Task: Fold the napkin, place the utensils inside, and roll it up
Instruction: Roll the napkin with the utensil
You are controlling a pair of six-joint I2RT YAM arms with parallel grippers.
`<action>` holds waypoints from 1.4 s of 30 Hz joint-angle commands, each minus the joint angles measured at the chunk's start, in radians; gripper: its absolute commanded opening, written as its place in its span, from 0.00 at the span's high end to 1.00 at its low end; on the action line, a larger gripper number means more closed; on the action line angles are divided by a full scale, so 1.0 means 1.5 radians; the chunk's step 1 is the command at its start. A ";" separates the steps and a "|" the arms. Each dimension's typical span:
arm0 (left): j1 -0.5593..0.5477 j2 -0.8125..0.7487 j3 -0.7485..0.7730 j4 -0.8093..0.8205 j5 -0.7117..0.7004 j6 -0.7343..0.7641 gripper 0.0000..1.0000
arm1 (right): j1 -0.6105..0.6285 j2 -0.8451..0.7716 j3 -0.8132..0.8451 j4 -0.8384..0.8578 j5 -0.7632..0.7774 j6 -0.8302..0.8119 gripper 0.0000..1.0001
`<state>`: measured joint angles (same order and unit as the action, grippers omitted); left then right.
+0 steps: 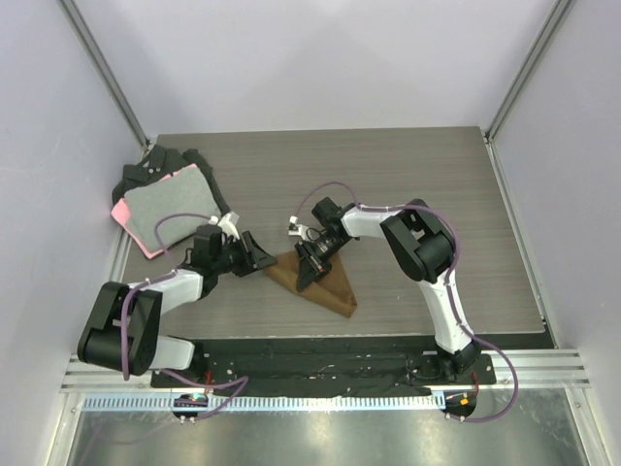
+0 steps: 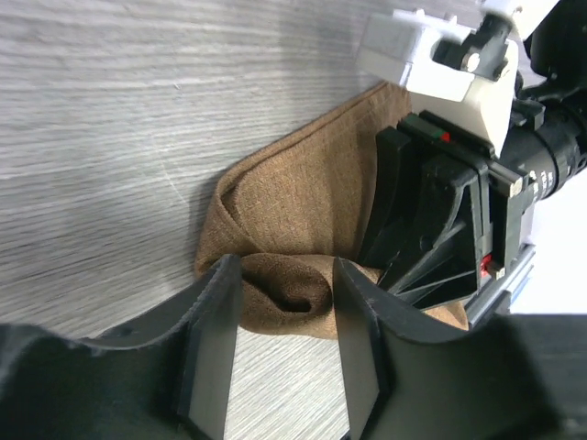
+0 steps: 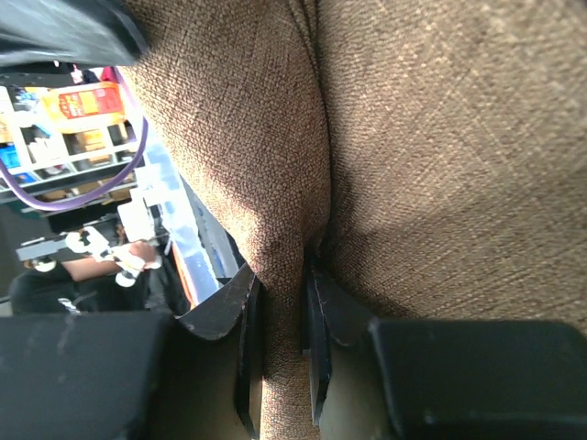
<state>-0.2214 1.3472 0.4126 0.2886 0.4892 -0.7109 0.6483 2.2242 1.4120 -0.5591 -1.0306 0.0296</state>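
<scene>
Napkin is lying part-rolled on desk, right tool pinching its fold tight, left tool straddling the roll end, jaws apart.

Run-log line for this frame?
napkin folded, partly rolled | left gripper open, straddling rolled end | right gripper pinching napkin fold | utensil not visible

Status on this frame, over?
Right gripper pinching napkin fold. Left gripper open, straddling rolled end. Utensil not visible. Grey cloth lies apart.
</scene>
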 commanded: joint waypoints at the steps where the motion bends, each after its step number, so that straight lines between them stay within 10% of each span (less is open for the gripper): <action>1: -0.009 0.031 0.002 0.087 0.039 -0.007 0.59 | -0.007 0.036 0.004 -0.010 0.087 -0.001 0.76; 9: -0.011 0.084 0.016 0.085 0.041 -0.007 1.00 | -0.011 -0.008 0.010 -0.011 0.136 0.027 0.70; 16: -0.010 0.110 0.079 -0.041 0.024 0.003 1.00 | -0.004 -0.160 0.009 -0.009 0.288 0.031 0.36; 24: -0.010 0.148 0.142 -0.159 0.017 0.003 1.00 | 0.073 -0.337 -0.109 0.127 0.508 -0.059 0.24; 31: -0.011 0.171 0.172 -0.207 0.012 0.003 1.00 | 0.201 -0.336 -0.169 0.194 0.707 -0.128 0.23; 39: -0.010 0.164 0.180 -0.204 0.015 0.003 1.00 | 0.226 -0.256 -0.155 0.179 0.714 -0.149 0.35; 42: -0.010 0.144 0.186 -0.201 0.013 0.006 0.69 | 0.225 -0.239 -0.157 0.169 0.702 -0.137 0.50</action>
<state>-0.2363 1.5925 0.6701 0.0319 0.5259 -0.7238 0.9909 1.8297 1.1599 -0.2924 0.0170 -0.1837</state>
